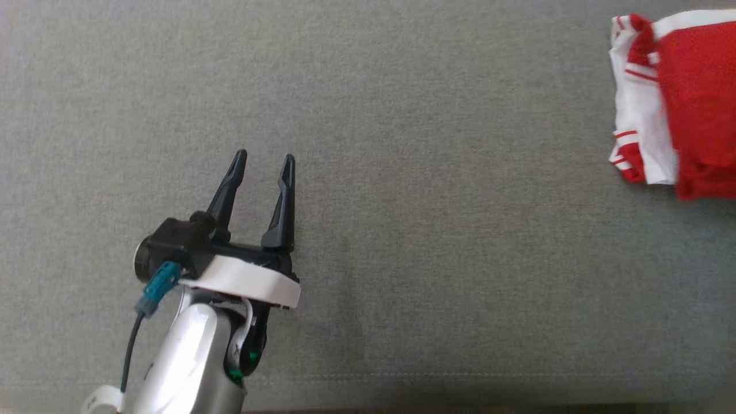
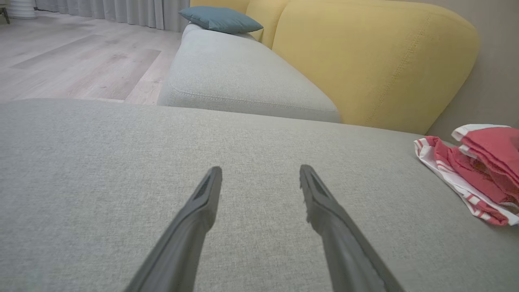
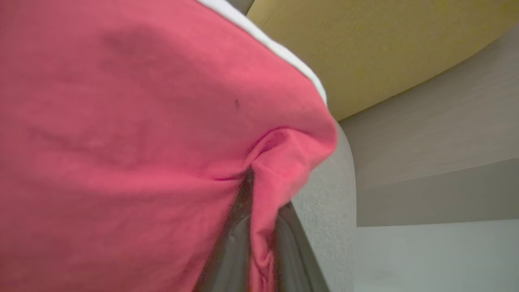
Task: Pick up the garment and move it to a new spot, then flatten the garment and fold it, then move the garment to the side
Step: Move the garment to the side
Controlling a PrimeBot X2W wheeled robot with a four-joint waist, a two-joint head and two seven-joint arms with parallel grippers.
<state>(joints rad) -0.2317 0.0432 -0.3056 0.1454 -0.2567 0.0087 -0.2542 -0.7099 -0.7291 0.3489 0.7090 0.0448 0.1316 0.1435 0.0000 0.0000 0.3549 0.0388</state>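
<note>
Starting with the left gripper [image 1: 265,155]: parked low and left in the head view over the grey seat cushion [image 1: 437,276], both dark fingers spread well apart, gripping nothing at all. Can confirm from the left wrist view too, just bare grey fabric between the two fingers. Spotted the garment [image 1: 684,98] way over at the right edge of the head view, well apart from that gripper. Looks like a bunched-up bundle on the same cushion, red on top with white panels and thin red stripes poking out on its left side, partly cut off by the frame. From the left wrist, sits off to the right near the foot of the yellow backrest [image 2: 365,61], layers stacked loosely. Over in the right wrist view, got the right gripper [image 3: 259,227] clamped onto the red cloth, a fold pinched between the two fingers and the rest ballooning over most of the frame, white trim along the top. Can't make out the fingertips themselves, buried in fabric. Also noticed a blue pillow [image 2: 221,19] on the next seat along, plus pale wood floor [image 2: 61,61] and curtains [image 2: 121,12] further back.
</note>
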